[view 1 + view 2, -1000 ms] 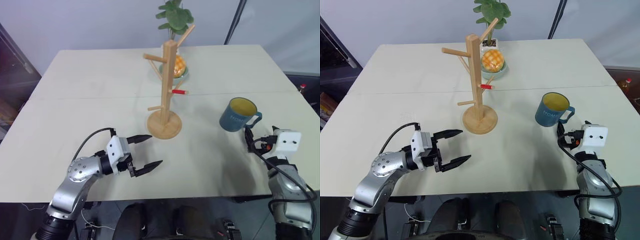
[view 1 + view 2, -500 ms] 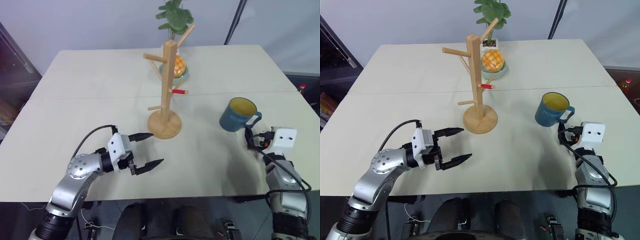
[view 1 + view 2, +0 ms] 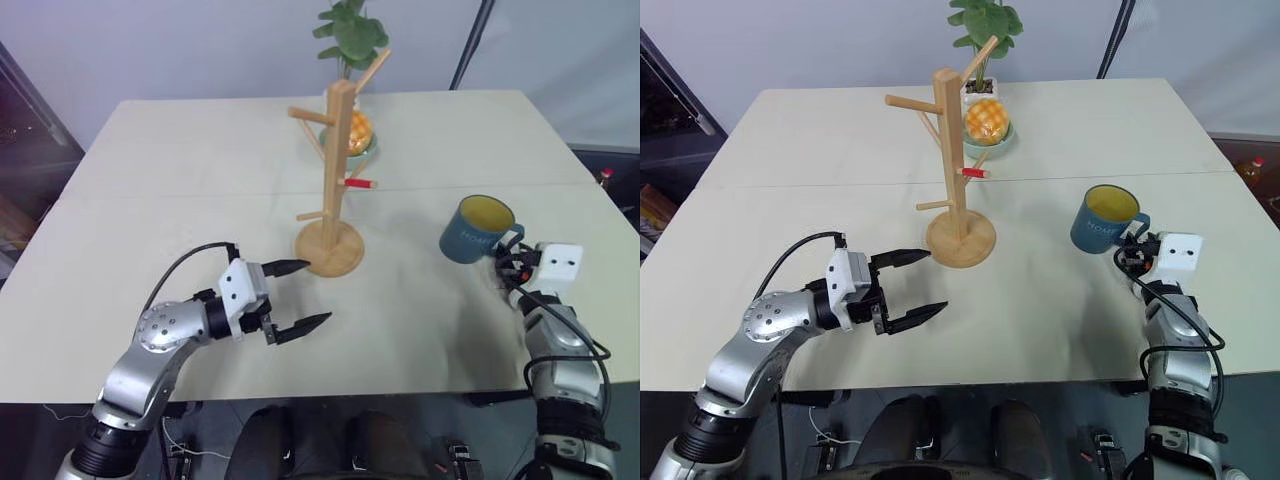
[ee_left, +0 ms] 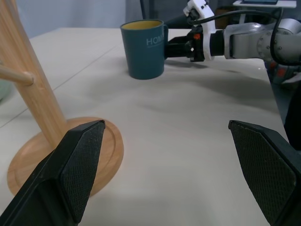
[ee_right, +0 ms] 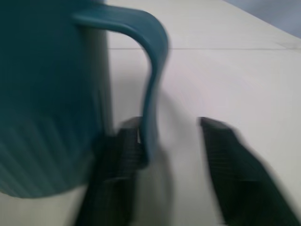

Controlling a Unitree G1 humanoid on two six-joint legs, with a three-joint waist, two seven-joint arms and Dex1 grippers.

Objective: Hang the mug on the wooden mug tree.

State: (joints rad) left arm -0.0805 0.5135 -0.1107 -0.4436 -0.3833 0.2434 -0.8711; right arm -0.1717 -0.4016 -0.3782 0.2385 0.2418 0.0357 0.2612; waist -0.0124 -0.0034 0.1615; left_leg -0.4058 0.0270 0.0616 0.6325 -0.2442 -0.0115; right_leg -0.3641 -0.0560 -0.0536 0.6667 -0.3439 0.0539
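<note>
The dark teal mug [image 3: 473, 232] with a yellow inside stands upright on the table, right of the wooden mug tree [image 3: 338, 170], its handle [image 5: 153, 70] turned toward my right gripper [image 3: 505, 262]. That gripper is level at the handle. One finger [image 5: 122, 160] sits between handle and mug wall, while the other finger [image 5: 225, 160] is outside with a gap, so the jaws are apart. My left gripper [image 3: 315, 293] hangs open and empty just in front of the tree's round base [image 3: 328, 250]. In the left wrist view the mug [image 4: 143, 49] appears with the right gripper [image 4: 176, 47] to the right of it.
A green bowl with a lattice-topped bun and a potted plant [image 3: 983, 25] stand behind the mug tree. A red-tipped peg [image 3: 360, 184] points toward the mug's side. The table's right edge [image 3: 610, 215] lies close beside my right arm.
My right gripper has moved forward to the mug and now straddles its handle. The left gripper has stayed about where it was, still open.
</note>
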